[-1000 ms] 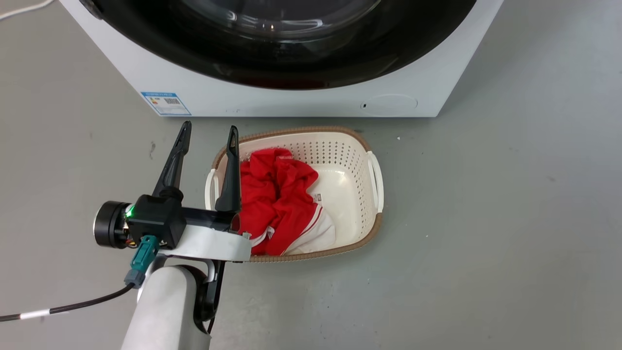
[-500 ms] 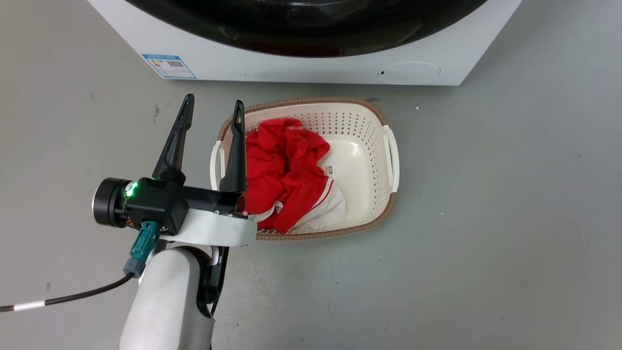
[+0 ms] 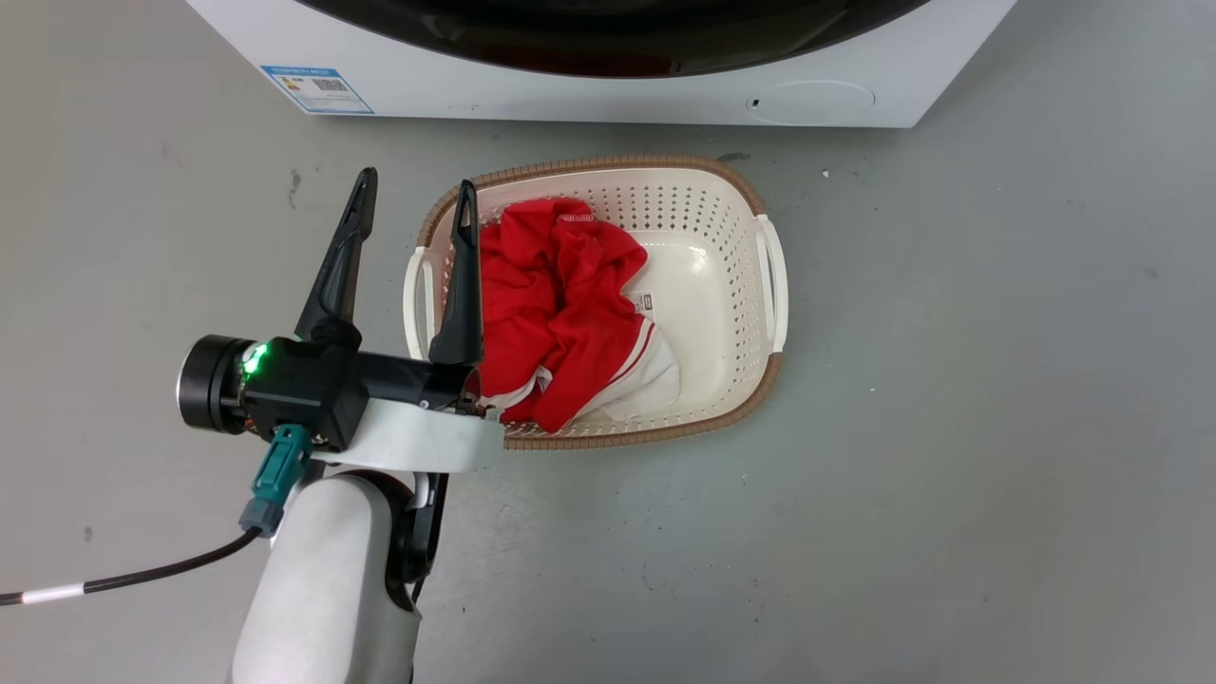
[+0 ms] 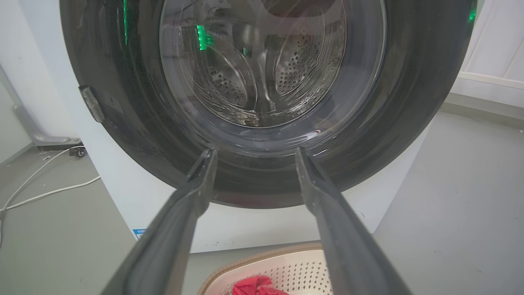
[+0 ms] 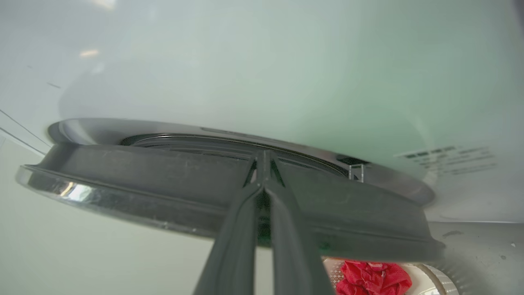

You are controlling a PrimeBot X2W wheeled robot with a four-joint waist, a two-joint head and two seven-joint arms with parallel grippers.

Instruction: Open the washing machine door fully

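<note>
The washing machine (image 3: 589, 95) is a white box along the top of the head view, and the lower arc of its black washing machine door (image 3: 617, 47) shows there. The left wrist view faces the door (image 4: 409, 102) head-on, its glass bowl (image 4: 270, 61) showing the perforated drum behind. My left gripper (image 3: 415, 182) is open and empty, hanging short of the door (image 4: 254, 150) above the basket's left rim. My right gripper (image 5: 262, 153) is shut, its tips at the seam between the door's dark edge (image 5: 163, 176) and the white front (image 5: 245, 61).
A cream perforated laundry basket (image 3: 774, 285) holding a red garment (image 3: 560, 285) stands on the grey floor just in front of the machine. A blue label (image 3: 313, 88) and round service flap (image 3: 809, 100) mark the machine's base. White cables (image 4: 41, 192) lie on the floor left of it.
The whole head picture has shifted, so the machine sits higher in it and less of the door shows; the camera moved. My left gripper stays open by the basket's left rim.
</note>
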